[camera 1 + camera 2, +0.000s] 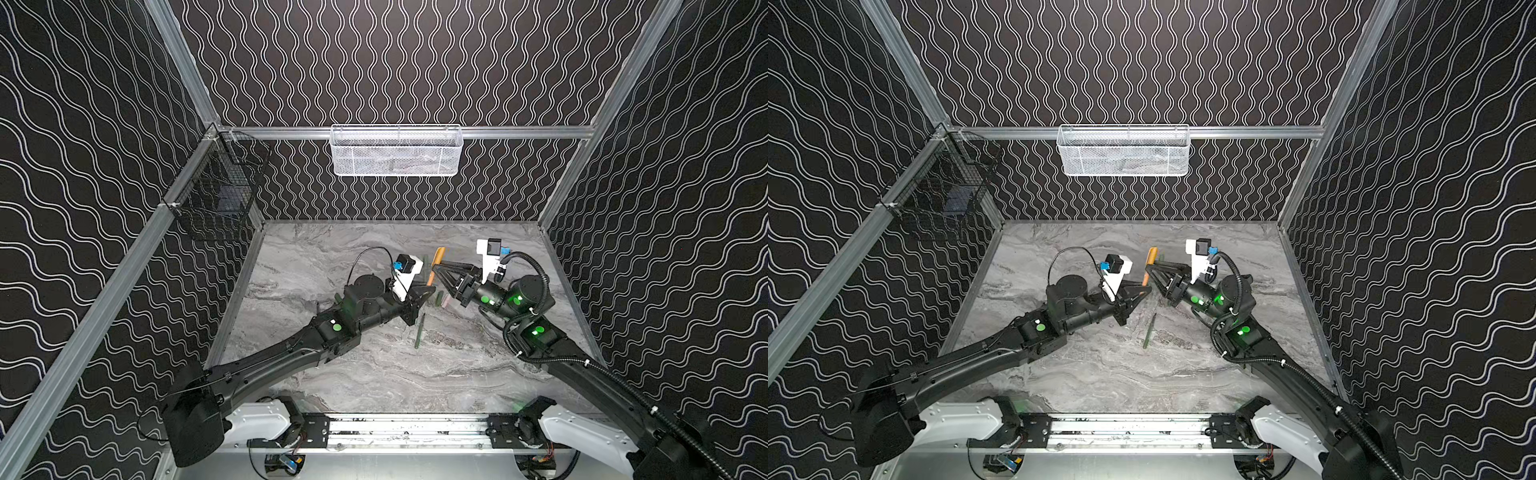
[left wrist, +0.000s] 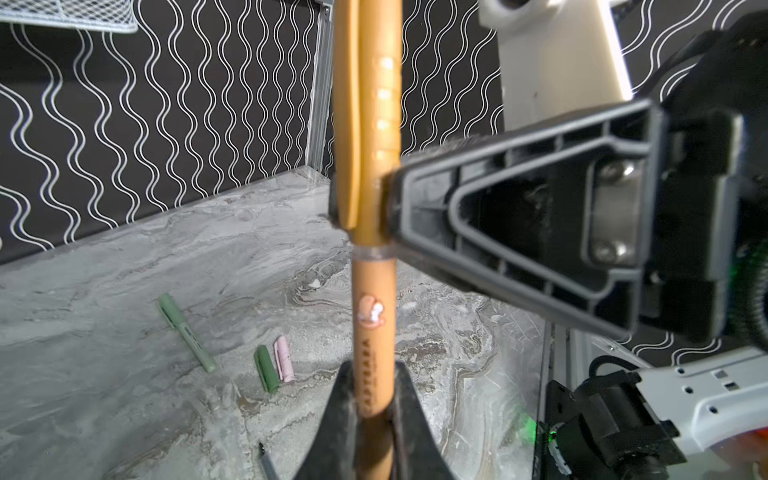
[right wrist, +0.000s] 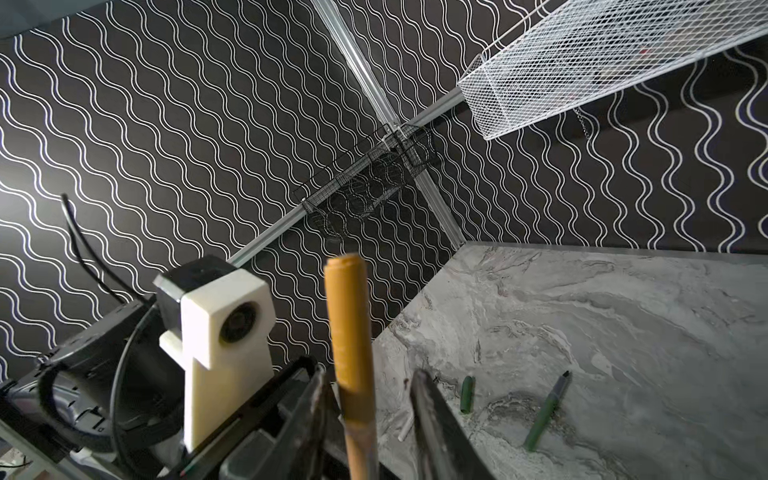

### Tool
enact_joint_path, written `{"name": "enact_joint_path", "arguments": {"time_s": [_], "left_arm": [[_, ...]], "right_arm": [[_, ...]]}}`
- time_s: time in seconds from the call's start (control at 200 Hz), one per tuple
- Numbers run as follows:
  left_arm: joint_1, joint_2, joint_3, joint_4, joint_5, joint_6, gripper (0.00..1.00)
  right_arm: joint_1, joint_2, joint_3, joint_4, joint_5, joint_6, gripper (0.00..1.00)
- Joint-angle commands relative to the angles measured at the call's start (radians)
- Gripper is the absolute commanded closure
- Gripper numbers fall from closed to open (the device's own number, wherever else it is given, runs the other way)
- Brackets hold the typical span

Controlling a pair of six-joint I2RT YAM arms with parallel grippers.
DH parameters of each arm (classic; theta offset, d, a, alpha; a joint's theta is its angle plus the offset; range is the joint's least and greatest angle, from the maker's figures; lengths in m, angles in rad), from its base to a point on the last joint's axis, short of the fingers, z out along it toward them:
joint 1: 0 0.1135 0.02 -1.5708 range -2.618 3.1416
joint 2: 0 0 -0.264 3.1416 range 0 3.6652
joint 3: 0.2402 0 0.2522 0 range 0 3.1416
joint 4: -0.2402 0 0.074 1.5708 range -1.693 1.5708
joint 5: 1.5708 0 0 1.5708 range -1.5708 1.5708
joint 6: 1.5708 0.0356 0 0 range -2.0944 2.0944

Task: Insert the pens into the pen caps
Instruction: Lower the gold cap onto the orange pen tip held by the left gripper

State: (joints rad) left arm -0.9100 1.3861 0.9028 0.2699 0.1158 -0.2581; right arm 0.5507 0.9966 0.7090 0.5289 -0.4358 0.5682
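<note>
Tip of slim orange-brown plastic stick pen [image 2: 371,332] hidden inside matching tube cap [image 2: 368,104], held above grey marbled tabletop [image 2: 124,270]; left gripper [image 2: 372,415] clamped on barrel, right gripper [image 3: 370,376] slightly parted around cap.

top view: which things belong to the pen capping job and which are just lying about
job: orange pen, capped, in the left gripper; green pen; green cap; pink cap
lying about: white mesh basket; black wire basket
</note>
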Motion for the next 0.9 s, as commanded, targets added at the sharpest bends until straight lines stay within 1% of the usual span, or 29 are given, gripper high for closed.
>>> {"name": "enact_joint_path", "arguments": {"time_s": [0.0, 0.175, 0.325, 0.38, 0.481, 0.501, 0.606, 0.681, 0.766, 0.851, 0.896], "left_arm": [[0.0, -0.004, -0.001, 0.041, -0.029, 0.039, 0.99], [0.002, -0.007, -0.013, 0.061, -0.071, 0.068, 0.99], [0.002, -0.001, -0.019, 0.074, -0.069, 0.101, 1.0], [0.001, -0.002, -0.027, 0.09, -0.072, 0.111, 0.99], [0.002, -0.005, -0.037, 0.104, -0.082, 0.122, 0.99], [0.002, -0.004, -0.039, 0.106, -0.084, 0.123, 0.99], [0.002, -0.001, -0.033, 0.092, -0.107, 0.136, 1.0], [0.002, 0.0, -0.034, 0.092, -0.109, 0.144, 1.0], [0.002, -0.001, -0.034, 0.095, -0.108, 0.145, 1.0], [0.002, -0.001, -0.03, 0.087, -0.098, 0.142, 1.0], [0.002, -0.001, -0.027, 0.082, -0.095, 0.14, 1.0]], "right_arm": [[0.002, -0.029, 0.018, -0.099, -0.013, -0.066, 0.6], [0.002, -0.063, 0.062, -0.25, 0.028, -0.148, 0.57], [0.0, -0.049, 0.178, -0.407, 0.075, -0.224, 0.57], [-0.001, -0.038, 0.221, -0.444, 0.066, -0.243, 0.57], [-0.003, -0.007, 0.281, -0.499, 0.072, -0.246, 0.56], [-0.003, 0.0, 0.315, -0.504, 0.076, -0.245, 0.55], [-0.003, 0.043, 0.371, -0.532, 0.11, -0.205, 0.55], [-0.003, 0.071, 0.403, -0.543, 0.108, -0.178, 0.58], [-0.003, 0.095, 0.416, -0.527, 0.075, -0.152, 0.61], [-0.003, 0.117, 0.43, -0.529, 0.033, -0.146, 0.66], [-0.003, 0.119, 0.432, -0.533, 0.024, -0.15, 0.71]]}}
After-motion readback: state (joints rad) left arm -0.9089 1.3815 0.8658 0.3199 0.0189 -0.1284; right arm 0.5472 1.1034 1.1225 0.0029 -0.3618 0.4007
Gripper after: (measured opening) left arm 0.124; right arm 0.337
